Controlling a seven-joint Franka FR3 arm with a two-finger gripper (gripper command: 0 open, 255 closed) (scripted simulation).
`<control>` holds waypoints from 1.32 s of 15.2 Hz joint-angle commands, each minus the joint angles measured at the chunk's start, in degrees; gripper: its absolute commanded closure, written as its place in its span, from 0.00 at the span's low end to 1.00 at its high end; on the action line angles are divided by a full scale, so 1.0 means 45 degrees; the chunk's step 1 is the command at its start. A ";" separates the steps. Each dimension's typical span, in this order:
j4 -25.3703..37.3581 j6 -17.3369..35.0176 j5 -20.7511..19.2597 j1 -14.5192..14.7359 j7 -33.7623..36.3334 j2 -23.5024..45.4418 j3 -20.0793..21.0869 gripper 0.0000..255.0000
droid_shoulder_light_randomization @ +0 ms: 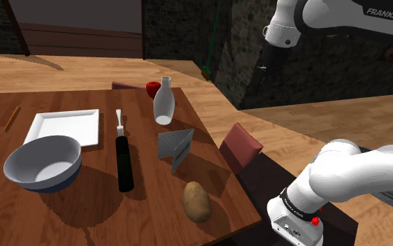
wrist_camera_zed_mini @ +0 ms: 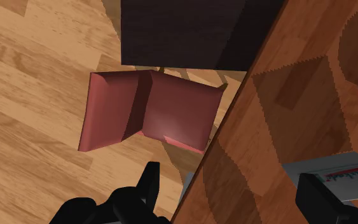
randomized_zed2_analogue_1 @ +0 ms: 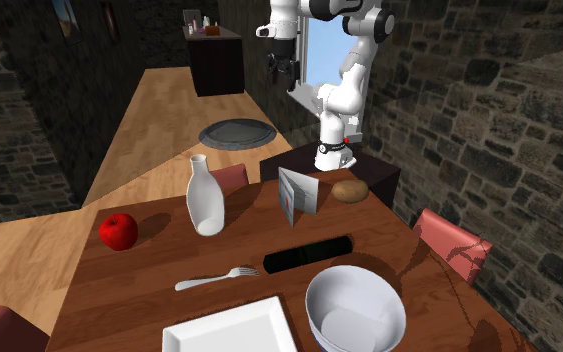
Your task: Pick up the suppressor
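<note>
arm [droid_shoulder_light_randomization: 369,14] lettering: "FRANKA EM", cut off | gripper [wrist_camera_zed_mini: 229,173]: fingers apart, empty, facing red chair [wrist_camera_zed_mini: 147,111] | black suppressor [droid_shoulder_light_randomization: 124,164]: lying on table [droid_shoulder_light_randomization: 153,216], fork [droid_shoulder_light_randomization: 119,122] at its end

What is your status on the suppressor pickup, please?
Gripper open, over the red chair beside the table. Suppressor lying flat on table, untouched. Fork close at one end.

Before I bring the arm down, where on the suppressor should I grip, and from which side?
Grip the suppressor at mid-length, from straight above, fingers across its narrow width. It lies flat on the table, a long cylinder with both long sides free between bowl and card; the fork lies close to one end.
</note>
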 commanded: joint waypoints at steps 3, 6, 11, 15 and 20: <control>-0.0150 0.0476 0.0283 0.0108 0.0684 0.0376 0.0510 0.00; -0.0243 0.1206 0.0654 0.0248 0.1698 0.1080 0.1275 0.00; -0.0042 0.2423 0.1056 0.0417 0.3392 0.2605 0.2522 0.00; 0.0441 0.3340 0.1107 0.0471 0.4783 0.4112 0.3490 0.00; 0.1447 0.4315 0.0711 0.0496 0.6637 0.6317 0.4600 0.00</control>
